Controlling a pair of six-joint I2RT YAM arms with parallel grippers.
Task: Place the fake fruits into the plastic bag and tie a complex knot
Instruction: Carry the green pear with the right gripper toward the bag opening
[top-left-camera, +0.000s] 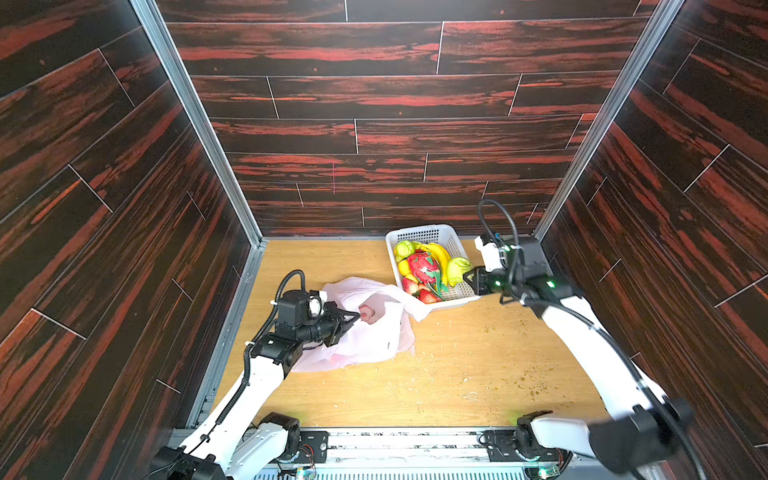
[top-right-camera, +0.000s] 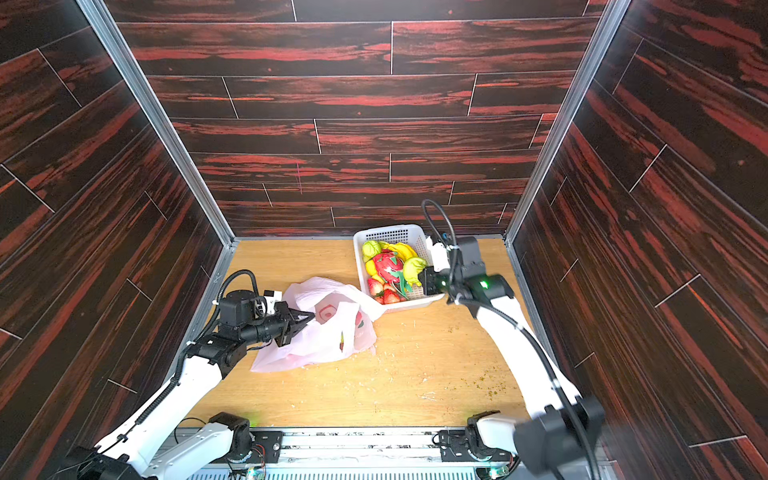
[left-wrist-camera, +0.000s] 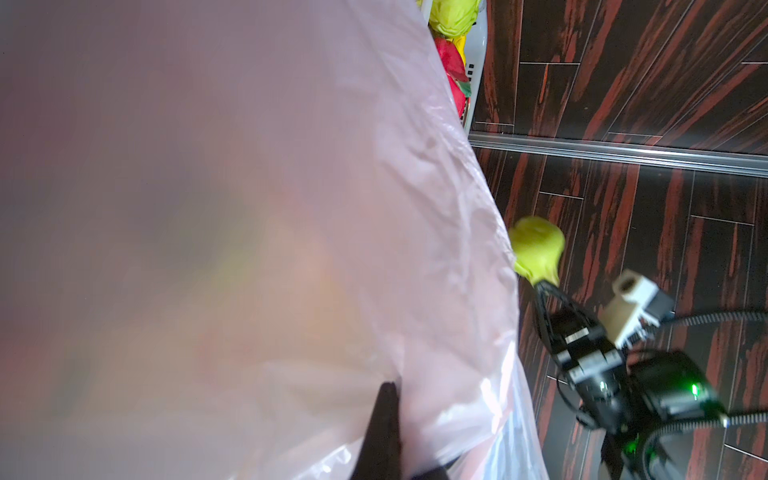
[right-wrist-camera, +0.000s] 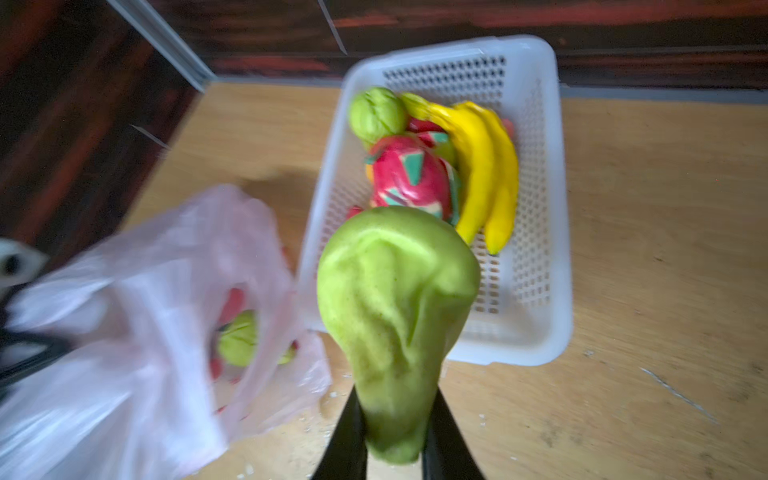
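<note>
No word, number or brand can be read anywhere. The thin translucent pale-pink plastic bag (top-right-camera: 320, 347) carries red printed shapes - one a rounded outline - but no letters can be made out on them.

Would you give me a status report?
Left gripper shut on thin pale-pink plastic bag. Right gripper shut on lumpy green fruit by white perforated basket. Nothing blocking.
</note>
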